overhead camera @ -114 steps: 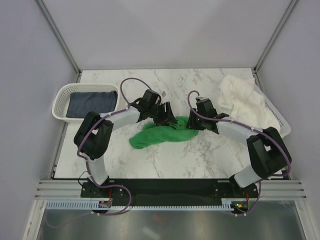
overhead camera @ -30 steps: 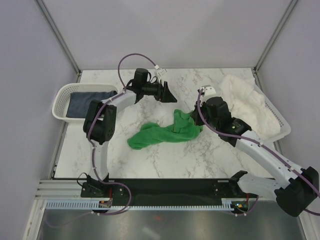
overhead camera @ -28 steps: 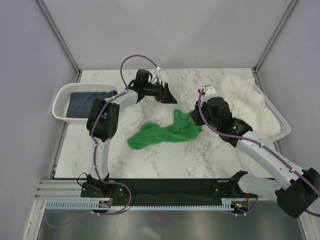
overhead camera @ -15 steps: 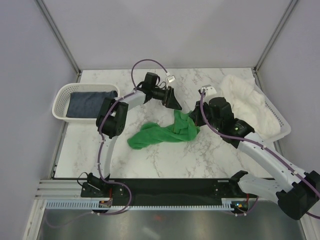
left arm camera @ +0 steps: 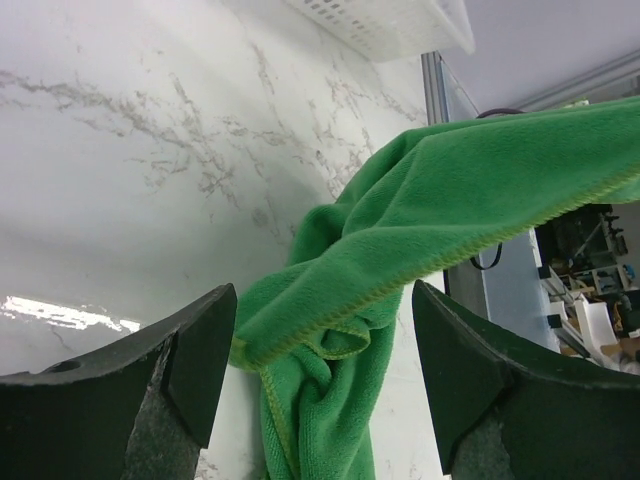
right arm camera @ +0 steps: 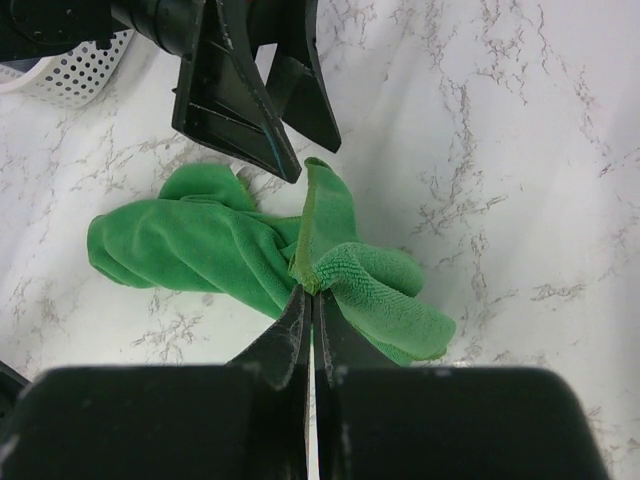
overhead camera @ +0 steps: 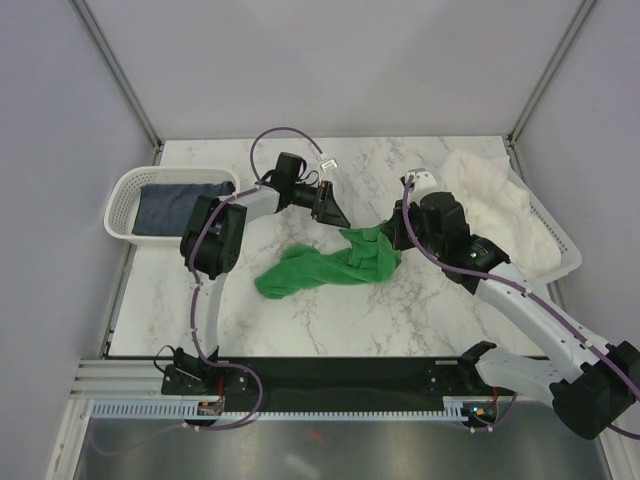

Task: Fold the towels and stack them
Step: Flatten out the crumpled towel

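Observation:
The green towel (overhead camera: pixel 325 262) lies crumpled mid-table. My right gripper (overhead camera: pixel 393 238) is shut on its right edge and holds that part raised; in the right wrist view the gripper (right arm camera: pixel 312 292) pinches the hem of the green towel (right arm camera: pixel 200 250). My left gripper (overhead camera: pixel 330 208) is open and empty just beyond the towel's raised end; in the left wrist view the gripper (left arm camera: pixel 325 345) frames the lifted green towel (left arm camera: pixel 440 210). The navy towel (overhead camera: pixel 180 205) lies in the left basket. The white towel (overhead camera: pixel 490 205) is heaped in the right basket.
A white perforated basket (overhead camera: pixel 122 195) stands at the far left edge of the table. A larger white basket (overhead camera: pixel 560 250) stands at the right edge. Grey walls enclose the marble table (overhead camera: pixel 400 320) on three sides.
My left gripper let go of the towel, swung to the far side, then came back toward the towel's raised end. My right arm stretched out and lifted the towel's right edge.

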### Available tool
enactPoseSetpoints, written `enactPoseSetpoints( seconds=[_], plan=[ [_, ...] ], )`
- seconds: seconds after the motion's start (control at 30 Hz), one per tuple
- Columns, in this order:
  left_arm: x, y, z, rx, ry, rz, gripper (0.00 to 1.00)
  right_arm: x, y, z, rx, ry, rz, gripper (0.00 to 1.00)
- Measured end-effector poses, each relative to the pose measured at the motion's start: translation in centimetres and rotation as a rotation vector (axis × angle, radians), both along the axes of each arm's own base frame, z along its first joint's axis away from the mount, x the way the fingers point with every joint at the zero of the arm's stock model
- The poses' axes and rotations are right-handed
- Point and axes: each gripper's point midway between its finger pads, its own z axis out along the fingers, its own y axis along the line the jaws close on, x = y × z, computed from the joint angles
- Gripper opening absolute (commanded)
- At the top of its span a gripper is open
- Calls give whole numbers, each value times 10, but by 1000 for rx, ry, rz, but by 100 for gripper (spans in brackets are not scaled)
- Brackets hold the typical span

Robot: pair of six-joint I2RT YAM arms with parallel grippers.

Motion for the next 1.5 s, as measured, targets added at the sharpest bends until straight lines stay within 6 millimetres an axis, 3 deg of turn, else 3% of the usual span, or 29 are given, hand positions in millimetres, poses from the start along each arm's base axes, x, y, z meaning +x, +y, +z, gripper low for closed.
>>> enactPoseSetpoints(
  seconds=[0.2, 0.4, 0.73, 1.2, 1.5],
  plan=[
    [-5, -2, 15, -35, -32, -34, 79, 5, -5, -4, 11, 21, -12, 0],
    [-12, -7, 10, -33, -51, -51, 79, 8, -6, -11, 20, 52, -6, 0],
    [6, -11, -7, 30, -195, 5, 79, 2, 3, -10, 49, 70, 46, 0],
    [5, -14, 4, -33, -293, -58, 76, 5, -1, -11, 67, 83, 39, 0],
    [-5, -28, -1, 19, -307, -83, 78, 6, 3, -16, 100, 120, 61, 0]
  ],
)
